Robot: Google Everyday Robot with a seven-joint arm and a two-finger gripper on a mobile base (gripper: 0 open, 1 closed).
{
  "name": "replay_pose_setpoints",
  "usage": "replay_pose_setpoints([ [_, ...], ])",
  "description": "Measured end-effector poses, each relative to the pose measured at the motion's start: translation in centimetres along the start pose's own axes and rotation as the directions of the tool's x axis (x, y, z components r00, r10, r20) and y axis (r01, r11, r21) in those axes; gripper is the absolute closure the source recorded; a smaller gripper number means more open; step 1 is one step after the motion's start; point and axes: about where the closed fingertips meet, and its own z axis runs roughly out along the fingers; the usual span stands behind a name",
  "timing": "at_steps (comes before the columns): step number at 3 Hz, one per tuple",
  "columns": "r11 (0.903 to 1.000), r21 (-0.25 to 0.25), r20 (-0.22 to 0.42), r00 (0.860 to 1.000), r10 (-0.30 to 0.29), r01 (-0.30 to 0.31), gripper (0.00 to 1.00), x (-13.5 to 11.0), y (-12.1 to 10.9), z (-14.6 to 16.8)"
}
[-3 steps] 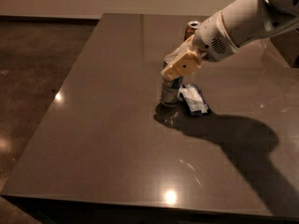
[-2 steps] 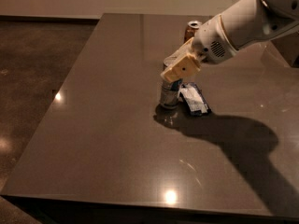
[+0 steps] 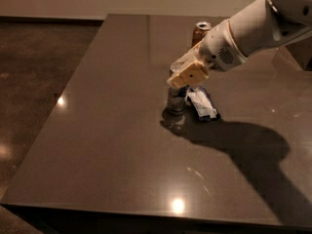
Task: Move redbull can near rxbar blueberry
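Observation:
The redbull can [image 3: 175, 101] stands upright on the dark table [image 3: 112, 130], near its middle. The rxbar blueberry [image 3: 202, 104], dark blue with a white panel, lies flat right beside the can on its right, almost touching it. My gripper [image 3: 184, 74], with tan pads, reaches in from the upper right and sits over the top of the can, hiding the can's upper part.
A shorter gold can [image 3: 201, 32] stands at the back of the table, behind my arm [image 3: 253, 33]. The arm's shadow falls across the table's right half. The table's left edge drops to a dark floor [image 3: 39, 82].
My gripper has opened wide at the top of the can. The can and the bar have not moved.

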Motion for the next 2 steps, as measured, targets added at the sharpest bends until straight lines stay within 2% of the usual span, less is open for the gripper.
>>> replay_pose_setpoints([
  [1, 1.0000, -0.001, 0.000, 1.000, -0.003, 0.003, 0.00, -0.13, 0.13, 0.05],
  [2, 1.0000, -0.001, 0.000, 1.000, -0.003, 0.003, 0.00, -0.14, 0.13, 0.05],
])
